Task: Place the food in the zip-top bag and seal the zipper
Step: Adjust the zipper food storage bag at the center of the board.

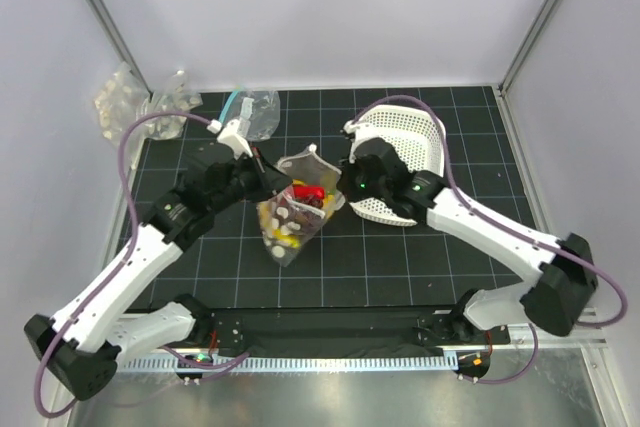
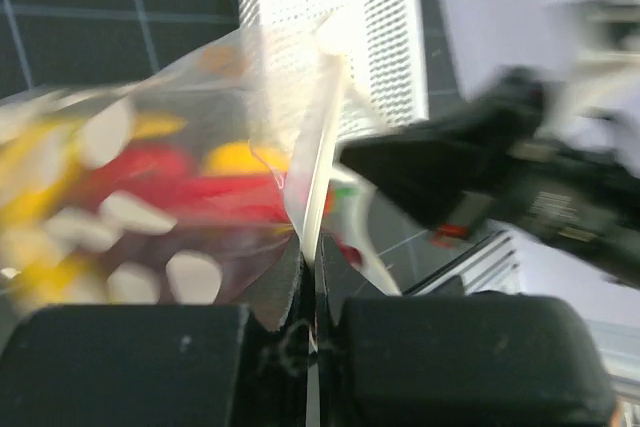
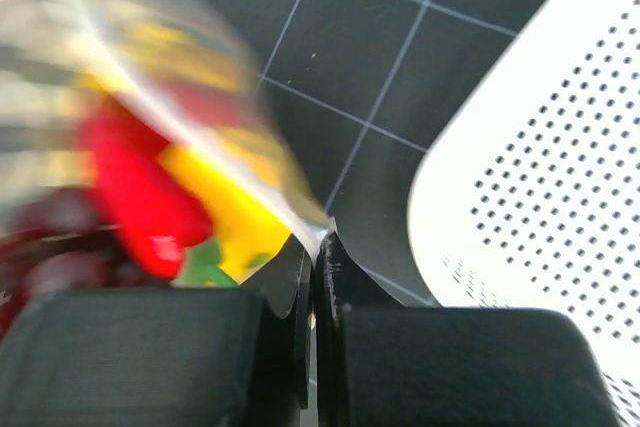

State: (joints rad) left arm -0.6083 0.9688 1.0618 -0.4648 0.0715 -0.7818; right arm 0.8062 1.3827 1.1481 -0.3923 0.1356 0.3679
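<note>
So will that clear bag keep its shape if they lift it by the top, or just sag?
Likely sag: the bag looks thin and crinkled, folding where the left gripper and right gripper pinch its rim. The toy fruit inside would probably slump to the bottom. Smooth plastic might slip from such a narrow pinch.

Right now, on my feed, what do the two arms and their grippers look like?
The left arm and right arm have white link shells with black joints and wrists. A lavender cable loops along each. The left gripper and right gripper have blocky matte-black fingers. A small green light glows on the right wrist.
</note>
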